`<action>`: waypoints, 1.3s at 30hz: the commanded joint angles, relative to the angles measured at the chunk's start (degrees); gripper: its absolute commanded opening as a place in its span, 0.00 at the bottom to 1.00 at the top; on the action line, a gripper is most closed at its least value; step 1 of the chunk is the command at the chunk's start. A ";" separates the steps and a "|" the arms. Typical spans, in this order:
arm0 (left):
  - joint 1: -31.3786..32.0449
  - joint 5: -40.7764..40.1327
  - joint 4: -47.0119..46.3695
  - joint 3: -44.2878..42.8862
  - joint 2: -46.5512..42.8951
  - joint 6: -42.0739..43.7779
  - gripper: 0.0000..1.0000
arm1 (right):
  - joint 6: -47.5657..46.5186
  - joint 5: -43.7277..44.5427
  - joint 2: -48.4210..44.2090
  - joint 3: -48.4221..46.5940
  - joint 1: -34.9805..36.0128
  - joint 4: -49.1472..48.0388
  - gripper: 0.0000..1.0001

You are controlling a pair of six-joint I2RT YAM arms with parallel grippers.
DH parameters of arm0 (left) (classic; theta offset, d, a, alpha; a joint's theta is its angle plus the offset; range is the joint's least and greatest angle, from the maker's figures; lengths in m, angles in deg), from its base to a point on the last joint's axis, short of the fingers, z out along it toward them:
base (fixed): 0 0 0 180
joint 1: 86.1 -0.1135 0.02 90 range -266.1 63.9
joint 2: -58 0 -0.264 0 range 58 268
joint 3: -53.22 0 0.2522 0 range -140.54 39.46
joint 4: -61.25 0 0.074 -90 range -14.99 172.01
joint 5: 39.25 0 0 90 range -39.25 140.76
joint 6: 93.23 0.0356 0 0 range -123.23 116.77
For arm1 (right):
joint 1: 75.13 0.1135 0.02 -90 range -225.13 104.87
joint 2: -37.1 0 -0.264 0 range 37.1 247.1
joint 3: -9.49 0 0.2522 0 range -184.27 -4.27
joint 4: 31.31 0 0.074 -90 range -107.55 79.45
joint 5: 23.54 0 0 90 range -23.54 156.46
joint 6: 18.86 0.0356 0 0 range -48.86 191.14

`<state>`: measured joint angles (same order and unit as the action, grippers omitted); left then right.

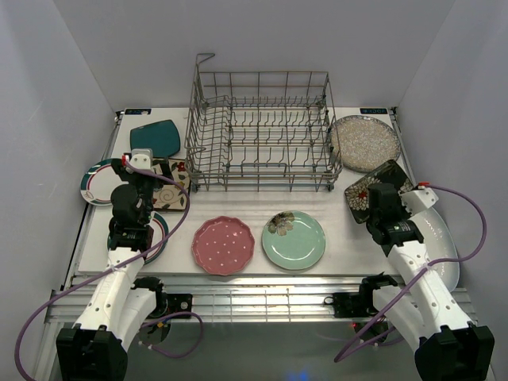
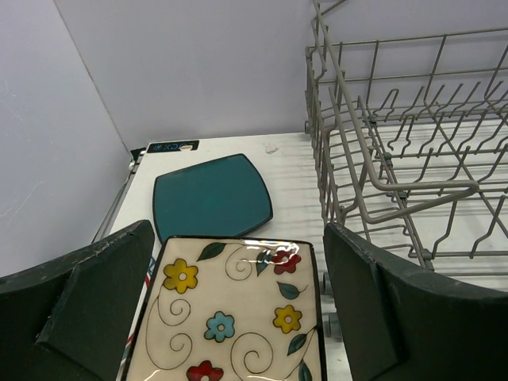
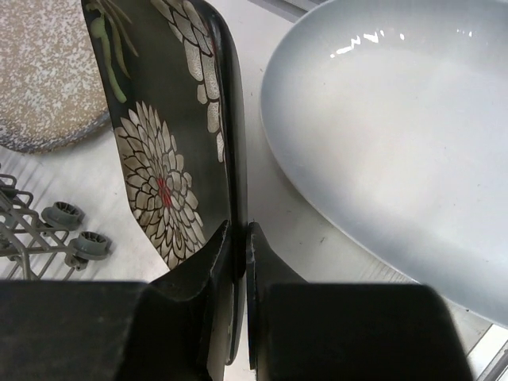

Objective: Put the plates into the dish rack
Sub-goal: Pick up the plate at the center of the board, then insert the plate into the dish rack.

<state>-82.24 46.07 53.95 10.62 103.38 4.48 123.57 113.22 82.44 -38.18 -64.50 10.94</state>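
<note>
Plates [image 1: 224,245]: none sitting in the tall grey metal wire dish rack [image 1: 262,131] yet, most lying around it on the white desk [image 1: 254,208]. Clenching the rim of the dark floral square plate [image 3: 159,159] with the right gripper [image 3: 240,230], just beside the big white oval plate [image 3: 397,159]. Hovering the left gripper [image 2: 238,246], spread wide and holding nothing, over the cream flowered square plate [image 2: 230,317].

Wearing white shells [image 1: 111,290] behind each pincer, broken by black joints [image 1: 127,208]. Looping one purple cable [image 1: 176,214] back from the left pincer [image 2: 238,234], another back from the right pincer [image 3: 238,230]. Showing blocky matte-black fingers [image 2: 79,309], bevelled at the tips. Carrying a small white box [image 1: 141,159] just behind the left pincer.
</note>
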 commanded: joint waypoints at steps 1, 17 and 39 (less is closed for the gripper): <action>0.01 1.00 -0.30 0.27 -0.91 0.12 0.98 | -2.15 4.74 -1.57 -6.51 0.18 -8.98 0.08; 0.01 1.17 0.14 -0.07 -0.91 0.12 0.98 | -10.58 6.59 -0.52 -17.58 0.18 -9.33 0.08; 0.01 1.96 0.76 -0.43 -0.39 0.38 0.98 | -22.97 3.25 10.82 -35.69 0.18 -18.55 0.08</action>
<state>-82.24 46.98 54.04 10.62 103.43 4.50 101.88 114.99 94.11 -67.99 -64.50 6.28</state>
